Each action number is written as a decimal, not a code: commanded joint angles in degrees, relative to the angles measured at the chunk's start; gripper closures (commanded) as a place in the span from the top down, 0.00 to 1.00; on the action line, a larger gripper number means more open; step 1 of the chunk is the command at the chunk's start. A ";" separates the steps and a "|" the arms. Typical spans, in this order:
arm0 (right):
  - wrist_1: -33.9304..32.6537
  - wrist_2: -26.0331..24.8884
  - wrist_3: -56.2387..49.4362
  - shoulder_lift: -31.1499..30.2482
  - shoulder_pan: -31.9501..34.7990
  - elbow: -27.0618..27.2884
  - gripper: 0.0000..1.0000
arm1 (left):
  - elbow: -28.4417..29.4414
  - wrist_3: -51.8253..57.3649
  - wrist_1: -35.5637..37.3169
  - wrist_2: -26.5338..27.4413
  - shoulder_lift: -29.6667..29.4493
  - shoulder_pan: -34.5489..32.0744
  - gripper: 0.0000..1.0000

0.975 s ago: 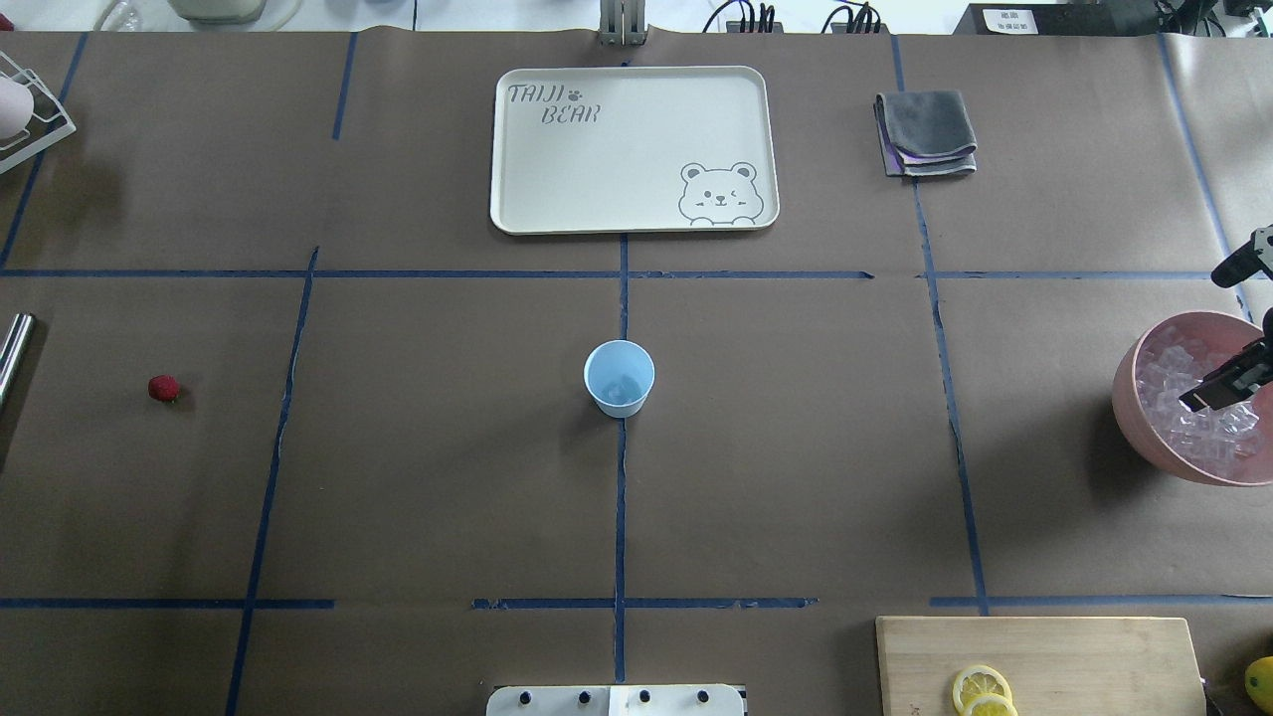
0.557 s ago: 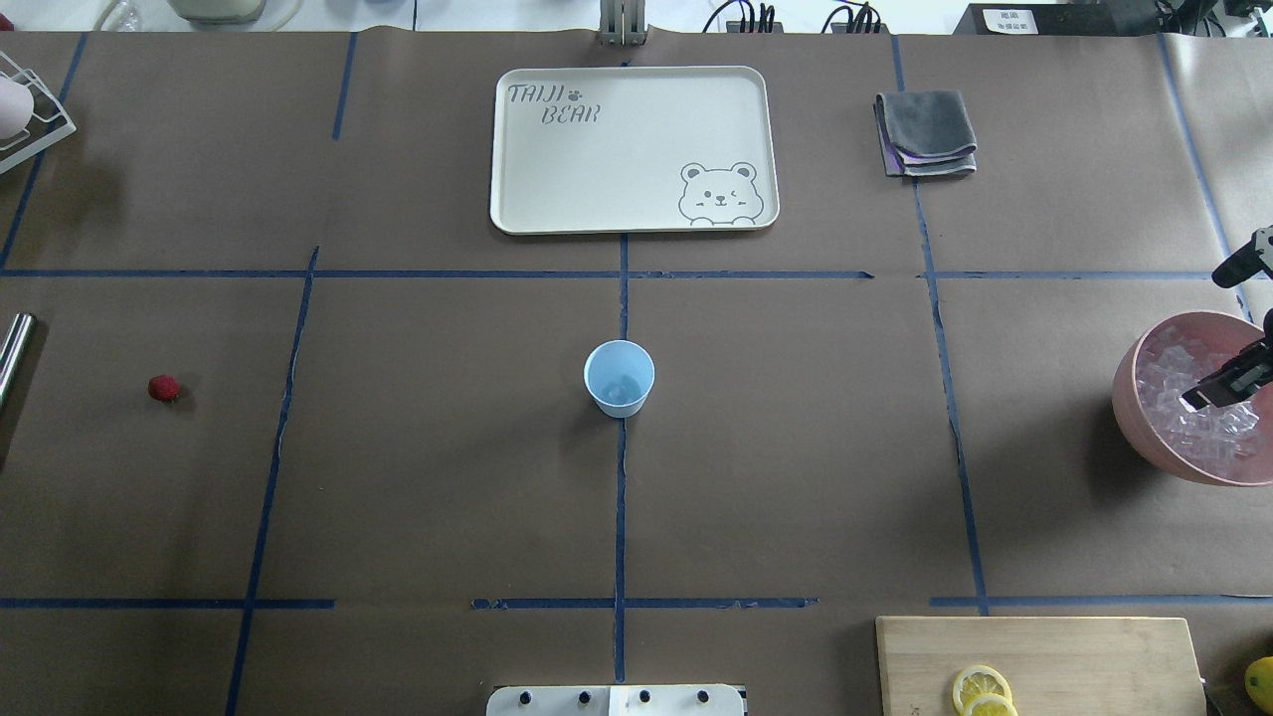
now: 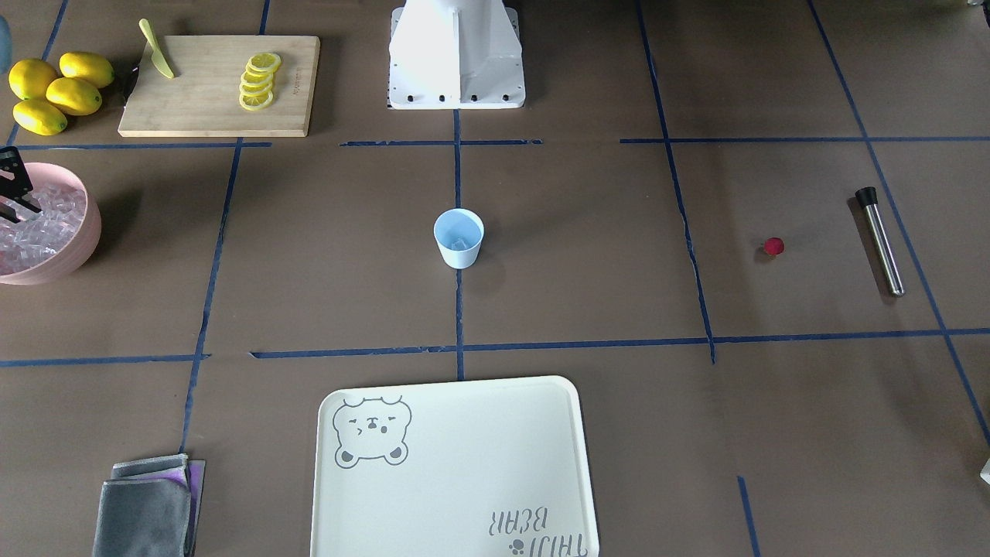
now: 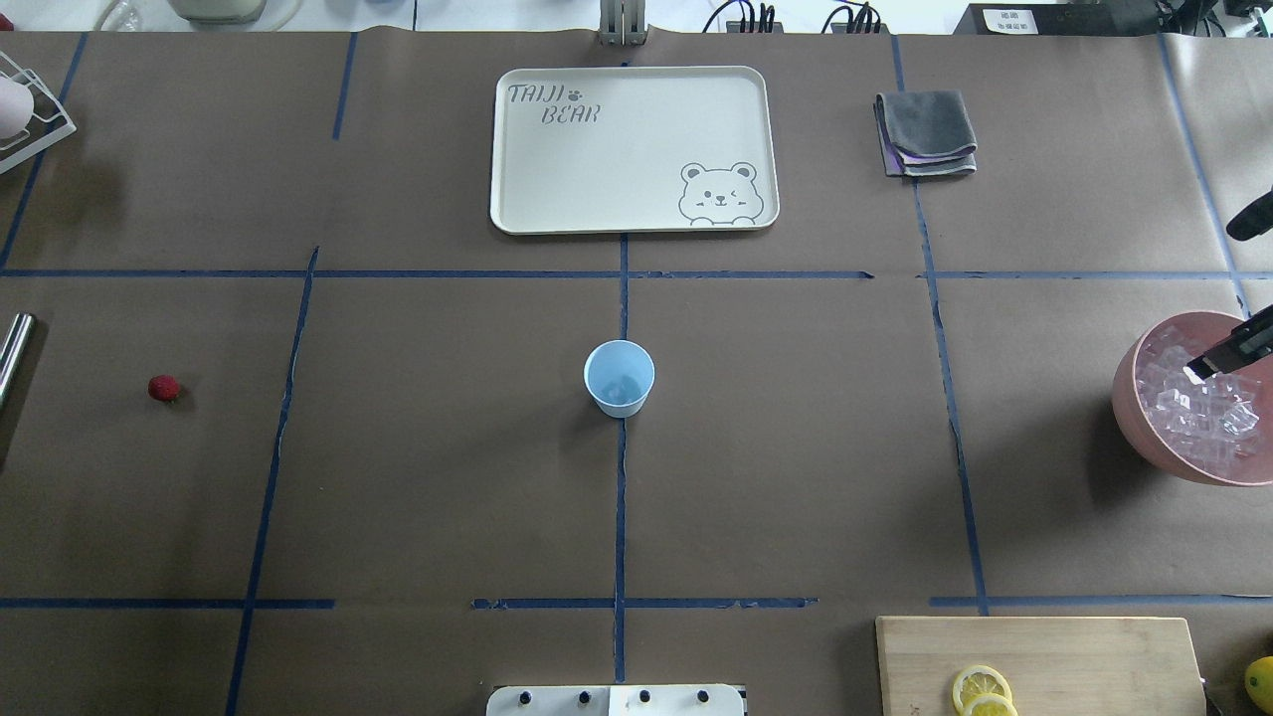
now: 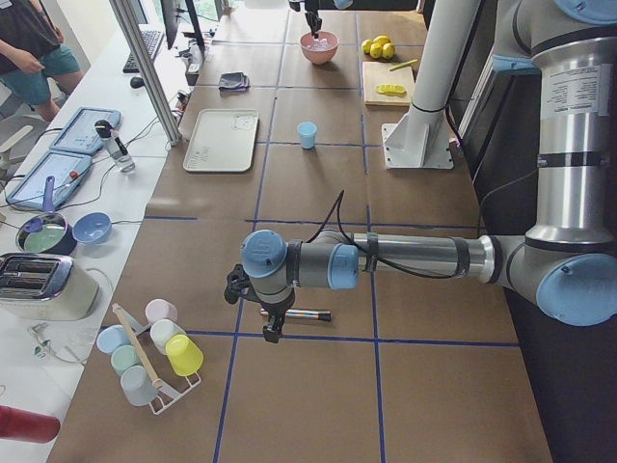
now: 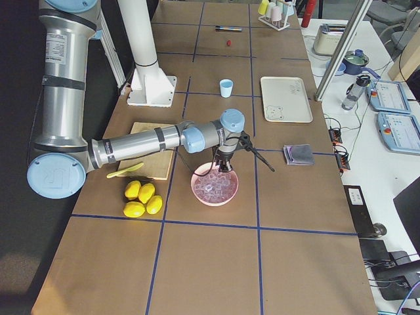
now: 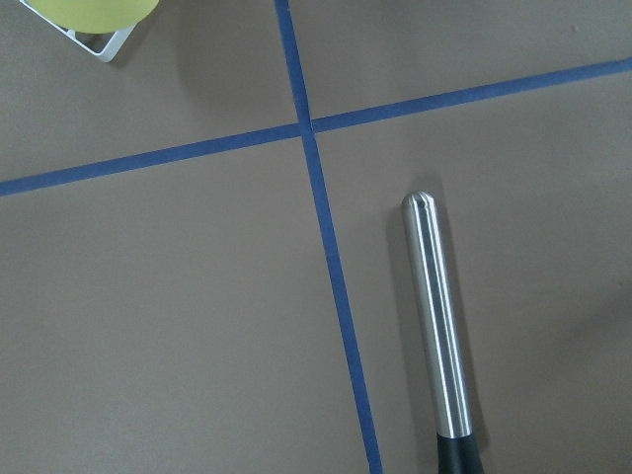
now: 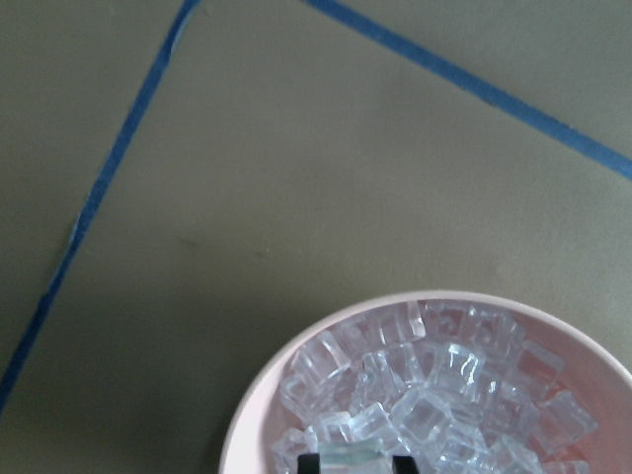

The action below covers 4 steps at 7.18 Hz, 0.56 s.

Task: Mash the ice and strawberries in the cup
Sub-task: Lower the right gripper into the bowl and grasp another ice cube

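1. ice (image 8: 425,395) sits heaped in the pink bowl (image 4: 1129,413), well off to the right of the cup (image 4: 619,378); the strawberry (image 4: 164,388) lies well off to the cup's left on the table (image 4: 796,477).
2. my right hand (image 8: 355,462) hangs over the bowl, fingertips pinching one cube, i judge.
3. left hand (image 5: 270,323): spread or pressed together, i cannot tell.
4. cubes look hard, wet and slippery, so i'd grip flat faces squarely. the berry is soft and bruises easily, so i'd take it lightly by its sides.

Brown bench (image 4: 448,477), blue tape grid (image 4: 621,517)
The cup (image 4: 619,378) was light blue, the strawberry (image 4: 164,388) red at nine o'clock, the ice (image 4: 1193,408) clear in a pink bowl (image 4: 1126,413).
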 commanded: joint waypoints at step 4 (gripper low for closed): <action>-12.67 -1.32 27.33 20.92 -3.92 3.10 0.00 | 0.08 -0.09 0.00 -1.21 0.00 -0.04 1.00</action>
